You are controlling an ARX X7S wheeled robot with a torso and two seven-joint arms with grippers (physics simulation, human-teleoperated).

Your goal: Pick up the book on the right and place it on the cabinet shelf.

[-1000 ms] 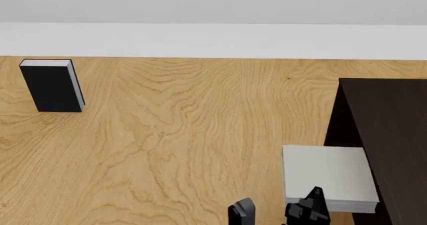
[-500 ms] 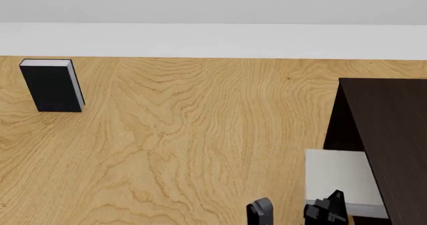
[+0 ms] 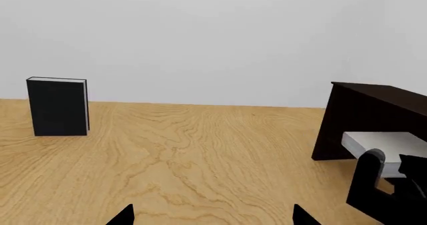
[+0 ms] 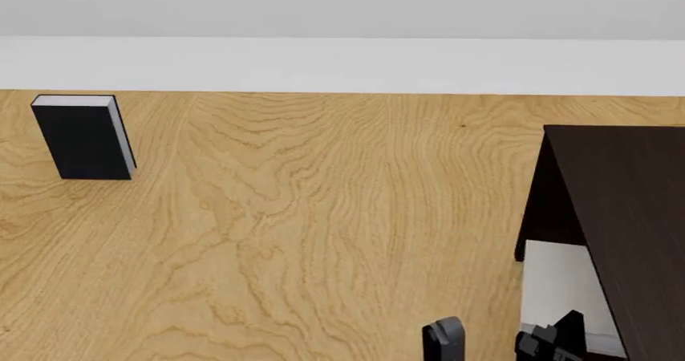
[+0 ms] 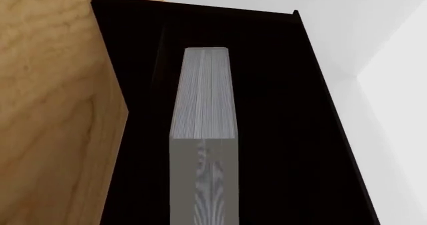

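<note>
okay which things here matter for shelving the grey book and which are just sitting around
Part of the job:
grey book, partly inside the cabinet
dark cabinet
right gripper, at the book's near edge

Just lying about:
black book, upright on the table's far left
left gripper, hovering, holding nothing

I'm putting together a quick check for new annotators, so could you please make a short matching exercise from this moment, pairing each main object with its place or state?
Things:
1. grey book
2. black book
3. cabinet
4. right gripper

Places or states:
A. stands upright on the table's far left
B. dark brown, at the table's right edge
C. lying flat, partly inside the cabinet opening
D. at the grey book's near edge, low in the head view

Pairs: 1-C, 2-A, 3-B, 4-D
</note>
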